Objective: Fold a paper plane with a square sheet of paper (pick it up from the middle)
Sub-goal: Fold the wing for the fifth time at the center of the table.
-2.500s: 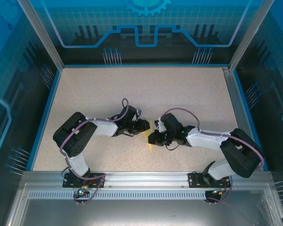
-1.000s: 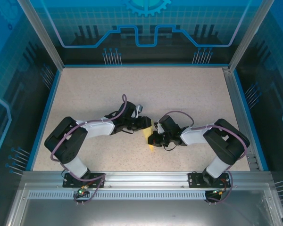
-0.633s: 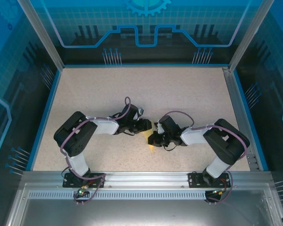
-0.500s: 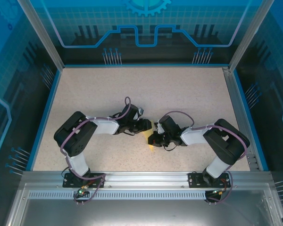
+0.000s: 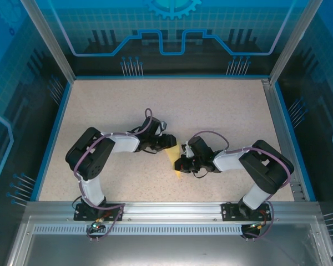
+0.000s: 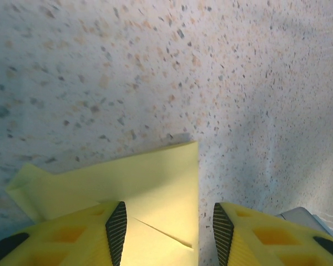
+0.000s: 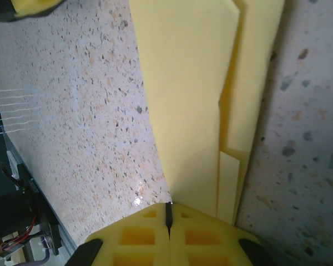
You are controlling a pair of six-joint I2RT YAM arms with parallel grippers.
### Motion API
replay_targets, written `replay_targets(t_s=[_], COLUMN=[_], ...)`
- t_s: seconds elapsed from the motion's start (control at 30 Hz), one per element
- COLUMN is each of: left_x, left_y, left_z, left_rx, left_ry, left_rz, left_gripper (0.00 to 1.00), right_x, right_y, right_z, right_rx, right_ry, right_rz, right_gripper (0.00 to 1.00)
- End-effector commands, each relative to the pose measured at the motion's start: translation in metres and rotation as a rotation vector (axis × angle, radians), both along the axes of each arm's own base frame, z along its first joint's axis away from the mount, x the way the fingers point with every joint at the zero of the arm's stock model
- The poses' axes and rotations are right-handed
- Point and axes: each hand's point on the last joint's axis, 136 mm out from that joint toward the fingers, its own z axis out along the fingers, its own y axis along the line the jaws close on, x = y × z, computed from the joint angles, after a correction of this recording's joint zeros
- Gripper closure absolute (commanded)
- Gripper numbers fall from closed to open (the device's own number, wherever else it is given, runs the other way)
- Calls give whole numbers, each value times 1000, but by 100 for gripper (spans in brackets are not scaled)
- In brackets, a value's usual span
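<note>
The paper plane (image 5: 178, 170) is yellow paper folded into a narrow pointed shape, lying on the speckled table between the two grippers. My left gripper (image 5: 170, 143) stands open at its far end. In the left wrist view the black pads (image 6: 116, 224) straddle the blunt end of the paper (image 6: 150, 183), with a diagonal fold line between them and the right pad over bare table. My right gripper (image 5: 181, 164) is shut. In the right wrist view its jaws (image 7: 167, 213) meet on the edge of the top flap of the layered paper (image 7: 188, 83).
The speckled table (image 5: 211, 111) is bounded by a blue rim and clear blue walls (image 5: 172, 39). A metal rail (image 5: 166, 213) with both arm bases runs along the near edge. A yellow fingertip of the left gripper (image 7: 33, 5) shows in the right wrist view's top-left corner.
The left arm has shifted, its gripper now a little farther back at the paper's far end. The right gripper has come down and closed at the same spot on the paper.
</note>
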Motion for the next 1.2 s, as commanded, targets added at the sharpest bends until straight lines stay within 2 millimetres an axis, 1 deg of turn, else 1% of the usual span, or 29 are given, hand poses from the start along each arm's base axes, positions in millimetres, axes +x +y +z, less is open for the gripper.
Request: replay_targets(t_s=[0.0,0.27,0.4,0.47,0.6,0.7,0.77,0.83,0.93,1.0,1.07,1.17], left_x=[13,27,33,37,36,24,12,-2,-20,-27,-30,-31], left_y=[16,24,22,23,21,17,14,6,-6,-13,-18,-24], left_z=[-13,-10,2,13,50,79,88,93,87,75,61,44], left_rx=[56,70,62,67,27,-28,-46,-76,-91,-86,-90,-106], left_ry=[-9,-11,-31,-46,-99,-131,-126,-120,-98,-78,-48,-17], left_rz=[19,11,-4,-9,-13,-29,-42,-64,-94,-113,-116,-118], left_gripper=[51,50,49,49,49,51,53,56,59,61,63,64], right_x=[-44,-41,-38,-36,-32,-29,-26,-24,-23,-23,-22,-21], right_y=[-40,-34,-32,-31,-28,-25,-24,-23,-24,-23,-24,-24], right_z=[-46,-45,-43,-42,-38,-35,-32,-30,-28,-27,-26,-24], right_rx=[-176,-152,-149,-148,-137,-131,-123,-121,-126,-119,-119,-119], right_ry=[181,175,169,167,159,153,141,133,127,125,115,107], right_rz=[10,15,9,8,3,-2,-8,-10,-14,-14,-20,-20], right_gripper=[96,95,95,94,94,94,94,94,93,93,93,93])
